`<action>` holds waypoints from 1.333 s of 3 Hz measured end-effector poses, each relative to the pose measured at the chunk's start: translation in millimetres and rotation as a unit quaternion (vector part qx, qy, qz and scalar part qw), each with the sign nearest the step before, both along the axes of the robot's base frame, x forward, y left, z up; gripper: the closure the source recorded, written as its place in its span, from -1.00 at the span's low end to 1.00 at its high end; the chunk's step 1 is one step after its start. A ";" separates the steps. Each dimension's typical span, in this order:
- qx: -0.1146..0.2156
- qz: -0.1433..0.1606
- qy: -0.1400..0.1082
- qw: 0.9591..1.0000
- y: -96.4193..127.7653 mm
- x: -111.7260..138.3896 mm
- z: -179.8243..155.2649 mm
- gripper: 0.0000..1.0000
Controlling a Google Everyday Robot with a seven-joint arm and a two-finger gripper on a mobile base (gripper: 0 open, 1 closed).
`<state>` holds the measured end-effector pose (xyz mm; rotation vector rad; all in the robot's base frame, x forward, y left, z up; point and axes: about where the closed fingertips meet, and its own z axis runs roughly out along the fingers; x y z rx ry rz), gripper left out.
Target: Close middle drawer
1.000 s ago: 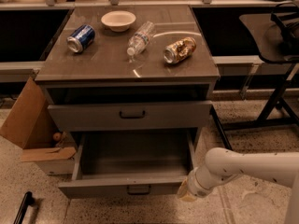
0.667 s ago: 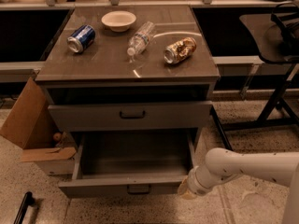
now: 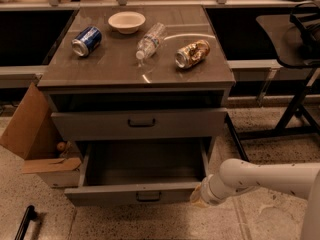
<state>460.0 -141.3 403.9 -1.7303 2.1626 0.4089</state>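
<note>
So the wide grey metal middle drawer [image 3: 115, 194] is pulled way out of the grey cabinet [image 3: 222, 91], sitting under the taller grey drawer front with the black handle [image 3: 100, 126]. The gripper [image 3: 199, 196], on the end of the white arm, is down low at the right end of the drawer's flat front panel. It's touching it or just beside it, hard to call. Can't tell whether it's open or closed either.

My read: this is the start of the push, with the drawer not in yet. The next move needs a straight shove back along the slides. Pushing from that right corner could skew it, so it should stay square.

The front panel faces the camera, and its long axis runs left to right, parallel to the cabinet front.
</note>
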 end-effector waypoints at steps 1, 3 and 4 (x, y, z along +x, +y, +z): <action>0.002 -0.012 -0.014 1.000 -2.5 10.7 -0.5 1.00; 0.008 -0.036 -0.027 0.999 -14.4 42.8 -6.7 1.00; 0.010 -0.055 -0.032 0.998 -22.7 79.4 -14.1 1.00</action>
